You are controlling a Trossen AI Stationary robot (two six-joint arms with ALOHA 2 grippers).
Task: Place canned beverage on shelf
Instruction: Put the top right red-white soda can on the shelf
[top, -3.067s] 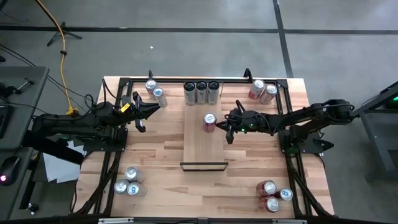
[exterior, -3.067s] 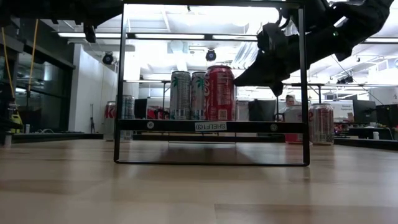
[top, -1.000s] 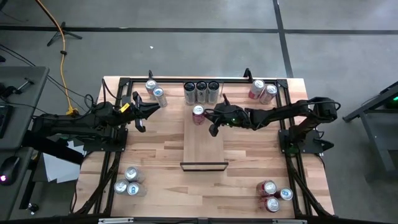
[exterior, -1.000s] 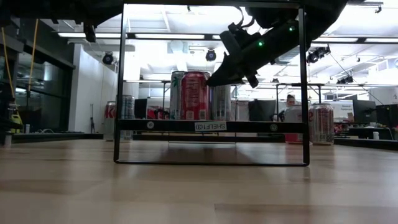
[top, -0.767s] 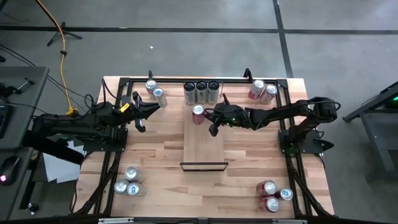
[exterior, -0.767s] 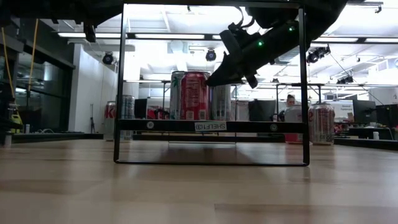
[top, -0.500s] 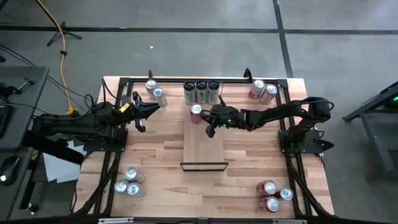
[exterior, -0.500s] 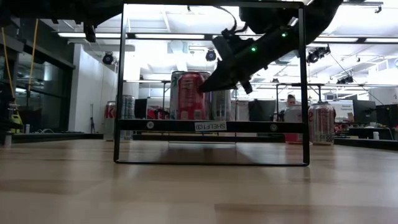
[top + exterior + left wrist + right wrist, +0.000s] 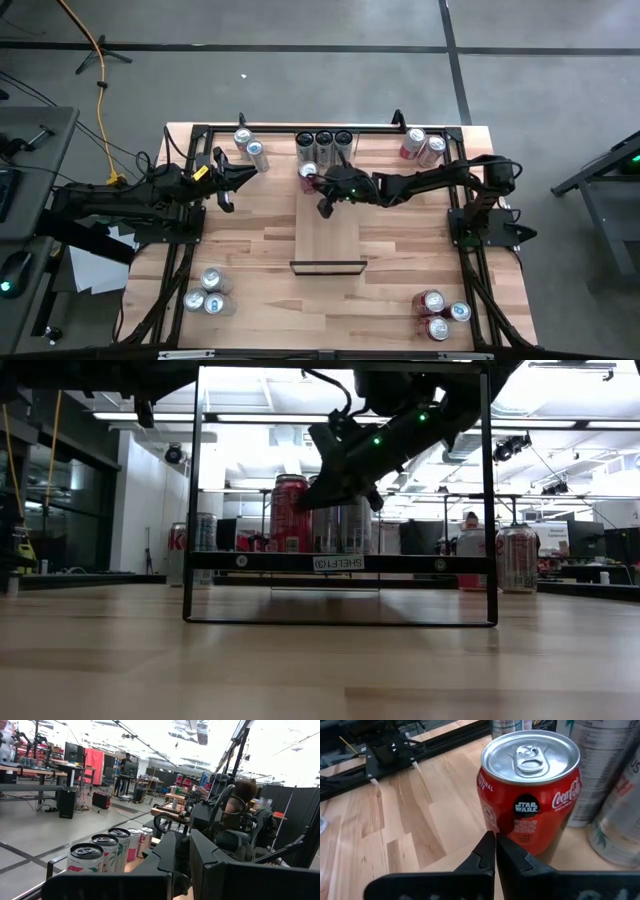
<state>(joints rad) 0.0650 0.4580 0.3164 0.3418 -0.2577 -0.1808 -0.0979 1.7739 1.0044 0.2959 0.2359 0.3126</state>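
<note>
The red can stands upright at the far left corner of the shelf, just in front of the row of three silver cans. Your right gripper sits just beside it with its fingers pressed together, gripping nothing; its tips point at the can's side. Your left gripper, pinched shut and empty, waits over the counter's left side.
</note>
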